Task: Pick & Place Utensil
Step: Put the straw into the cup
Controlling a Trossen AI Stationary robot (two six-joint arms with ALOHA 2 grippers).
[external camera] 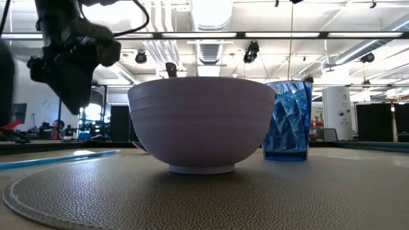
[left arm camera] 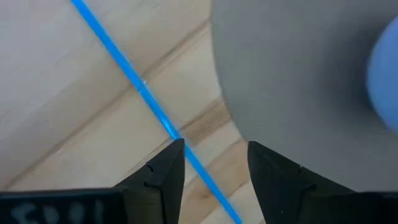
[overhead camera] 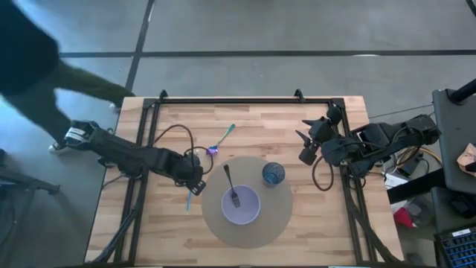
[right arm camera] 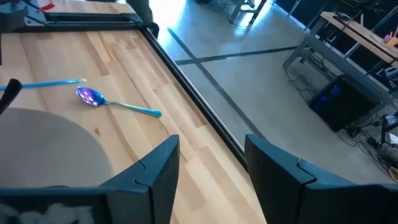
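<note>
A thin blue utensil point(left arm camera: 134, 81) lies flat on the wood beside the grey round mat point(overhead camera: 277, 216). It also shows in the high view point(overhead camera: 190, 199) and in the low view point(external camera: 57, 158). My left gripper point(left arm camera: 214, 149) hovers open just above it, and its handle runs between the fingers. In the low view the left gripper point(external camera: 71, 61) hangs clear of the table. A spoon with a shiny purple bowl and teal handle point(overhead camera: 221, 140) lies farther back. A black fork point(overhead camera: 231, 186) rests in the lavender bowl point(overhead camera: 249, 214). My right gripper point(right arm camera: 211, 162) waits open near the table's right edge point(overhead camera: 301, 130).
A blue faceted cup point(overhead camera: 273, 174) stands on the mat to the right of the bowl. A black frame rail point(overhead camera: 238, 100) runs along the table's far edge. A person in dark clothes point(overhead camera: 44, 82) stands beyond the far left corner. Bare wood lies near the front left.
</note>
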